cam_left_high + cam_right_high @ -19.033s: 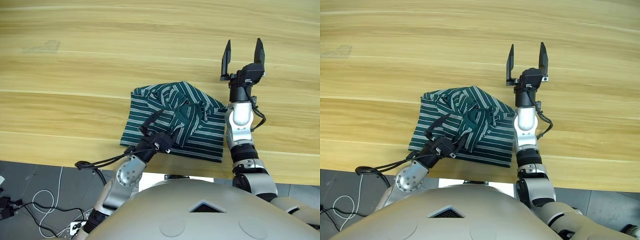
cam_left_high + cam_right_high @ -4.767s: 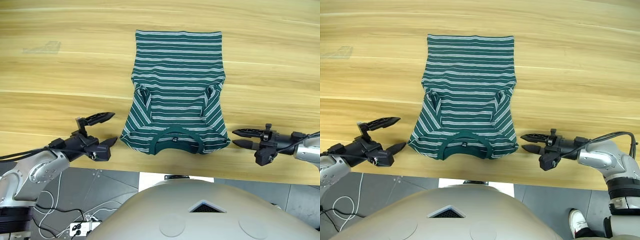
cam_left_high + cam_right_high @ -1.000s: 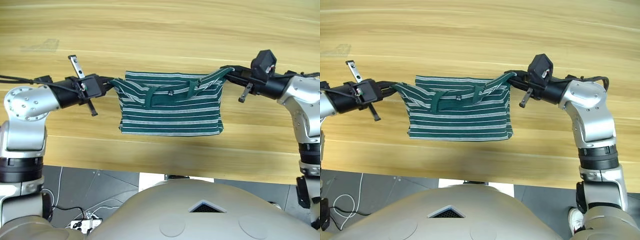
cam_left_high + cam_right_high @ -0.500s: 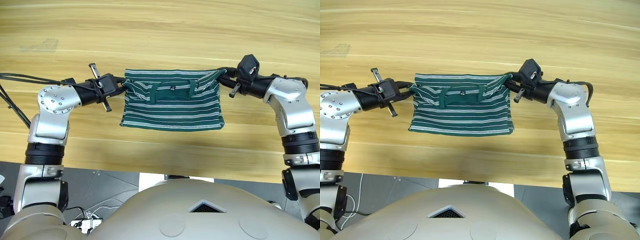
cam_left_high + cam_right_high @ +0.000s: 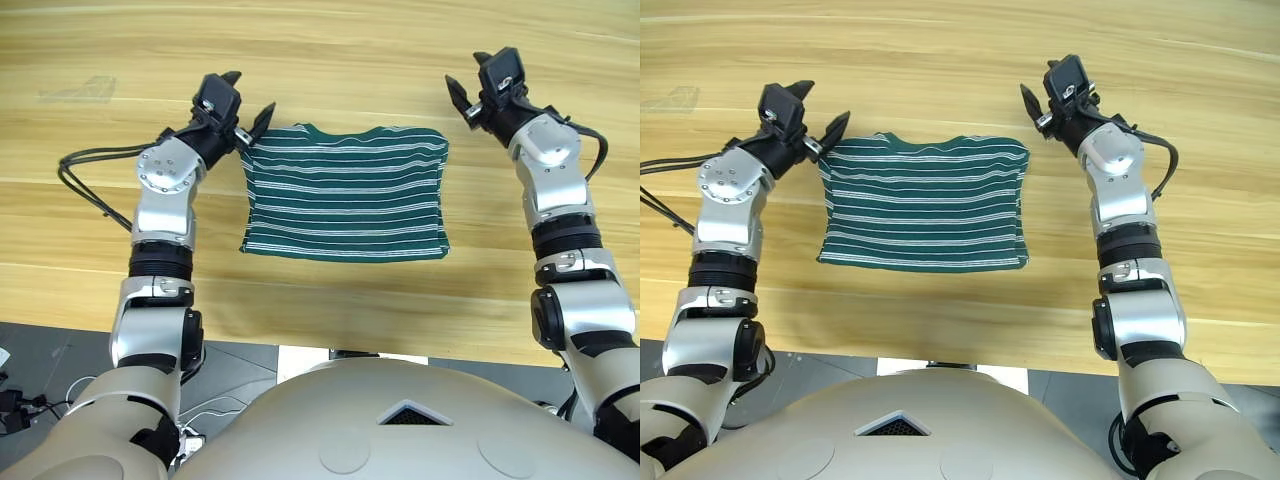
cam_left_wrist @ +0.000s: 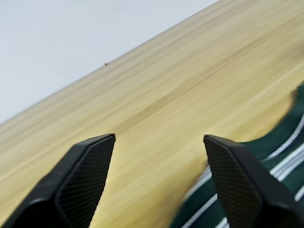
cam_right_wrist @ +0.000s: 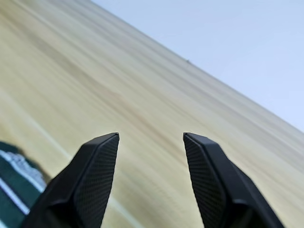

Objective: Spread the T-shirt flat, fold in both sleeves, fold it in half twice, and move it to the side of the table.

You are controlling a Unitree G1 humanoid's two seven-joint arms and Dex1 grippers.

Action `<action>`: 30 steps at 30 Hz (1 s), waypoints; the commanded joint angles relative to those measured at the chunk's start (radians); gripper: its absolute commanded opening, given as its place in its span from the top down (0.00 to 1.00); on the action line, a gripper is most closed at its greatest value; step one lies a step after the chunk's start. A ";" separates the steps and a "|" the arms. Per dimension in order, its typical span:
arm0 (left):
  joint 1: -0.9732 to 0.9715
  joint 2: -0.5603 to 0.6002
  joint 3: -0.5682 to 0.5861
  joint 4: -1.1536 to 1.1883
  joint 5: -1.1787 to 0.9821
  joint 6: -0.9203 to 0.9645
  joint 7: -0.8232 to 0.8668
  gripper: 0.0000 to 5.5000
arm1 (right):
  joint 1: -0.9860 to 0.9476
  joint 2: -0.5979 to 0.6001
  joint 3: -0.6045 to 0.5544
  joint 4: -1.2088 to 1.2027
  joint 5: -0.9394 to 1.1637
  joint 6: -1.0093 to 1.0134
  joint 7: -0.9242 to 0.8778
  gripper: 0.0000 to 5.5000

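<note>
The green, white-striped T-shirt point(image 5: 345, 190) lies folded into a flat rectangle on the wooden table point(image 5: 320, 50), with its collar edge at the far side. My left gripper point(image 5: 250, 94) is open just beyond the shirt's far left corner and holds nothing. My right gripper point(image 5: 466, 76) is open just past the far right corner, also with nothing in it. In the left wrist view, the two black fingers point(image 6: 80, 175) stand wide apart over bare wood, with a corner of the T-shirt point(image 6: 285, 152) beside them. A sliver of the T-shirt point(image 7: 12, 190) shows in the right wrist view.
Bare wood stretches around the shirt on all sides, widest toward the far edge. The table's front edge point(image 5: 330, 340) runs close to my body, with grey floor below it. A black cable point(image 5: 85, 175) loops off my left arm.
Both grippers carried the collar end over to the far hem and let go. The shirt now lies folded in half. Both grippers have opened and risen off its far corners.
</note>
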 commanded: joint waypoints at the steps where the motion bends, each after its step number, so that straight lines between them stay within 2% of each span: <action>1: 0.046 -0.005 0.014 0.021 -0.008 -0.043 0.018 0.28 | 0.041 0.012 0.010 0.020 -0.027 -0.045 0.000 0.55; 4: 0.072 0.009 0.090 -0.062 -0.052 -0.043 0.068 0.21 | 0.050 0.000 0.057 0.011 -0.069 -0.062 0.054 0.55; 7: 0.105 0.008 0.147 -0.230 -0.100 -0.006 0.105 0.21 | 0.010 -0.015 0.104 0.035 -0.120 -0.071 0.098 0.55; 11: 0.164 0.015 0.191 -0.469 -0.145 0.066 0.140 0.21 | -0.080 0.005 0.228 0.119 -0.242 -0.073 0.189 0.55; 17: 0.224 0.010 0.198 -0.682 -0.187 0.171 0.154 0.21 | -0.249 -0.047 0.377 0.484 -0.487 -0.090 -0.039 0.55; 23: 0.297 0.026 0.208 -0.734 -0.167 0.182 0.167 0.21 | -0.282 -0.207 0.421 0.646 -0.590 -0.017 -0.235 0.55; 25: 0.308 0.026 0.207 -0.743 -0.167 0.186 0.167 0.21 | -0.262 -0.261 0.433 0.652 -0.612 -0.022 -0.238 0.55; 30: 0.333 0.012 0.188 -0.765 -0.159 0.187 0.173 0.21 | -0.205 -0.290 0.376 0.562 -0.537 -0.155 -0.136 0.55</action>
